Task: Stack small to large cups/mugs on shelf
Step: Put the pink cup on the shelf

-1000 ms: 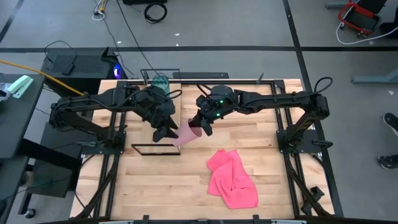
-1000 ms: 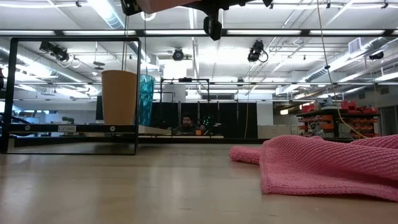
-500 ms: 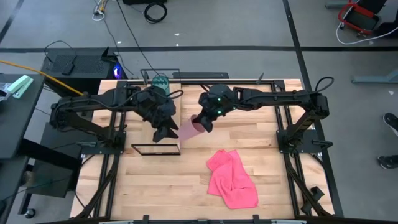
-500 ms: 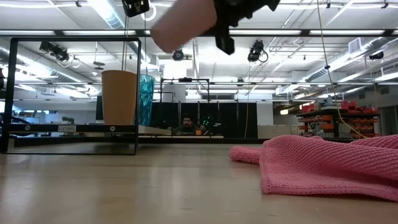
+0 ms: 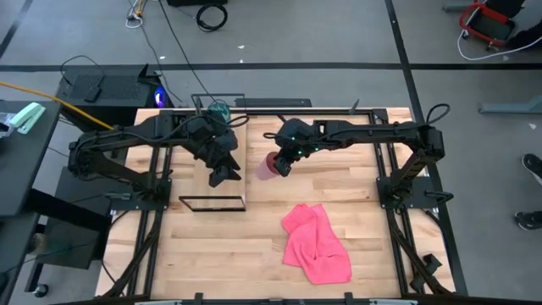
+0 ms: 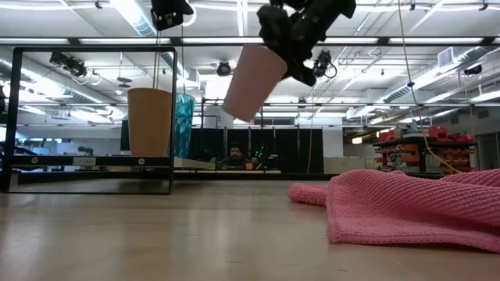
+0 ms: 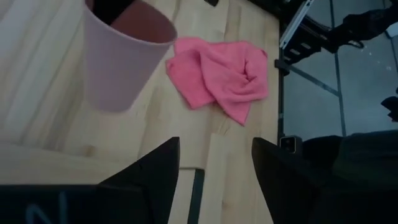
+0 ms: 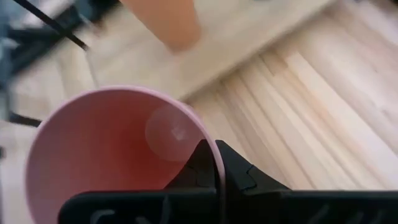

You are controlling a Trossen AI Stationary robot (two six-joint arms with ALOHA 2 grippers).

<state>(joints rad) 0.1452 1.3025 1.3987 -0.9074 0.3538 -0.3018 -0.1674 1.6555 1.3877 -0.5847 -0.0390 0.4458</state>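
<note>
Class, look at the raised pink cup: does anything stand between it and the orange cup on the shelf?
Nothing visible stands between. The right gripper holds the pink cup in the air, tilted, beside the shelf. The orange cup stands open-topped. The left gripper hovers over the shelf nearby.

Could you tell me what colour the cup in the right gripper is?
Pink; the cup shows best in the left wrist view.

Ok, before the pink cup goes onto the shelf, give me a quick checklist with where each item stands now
1. Right gripper pinching the pink cup by its rim: ok.
2. Cup upright for setting down: not ok, tilted in the low view.
3. Cup clear of the tabletop: ok, held in the air.
4. Orange cup and teal cup standing on the shelf: ok.
5. Left gripper away from the cup: ok, open over the shelf.
6. Pink cloth out of the way: ok.
</note>
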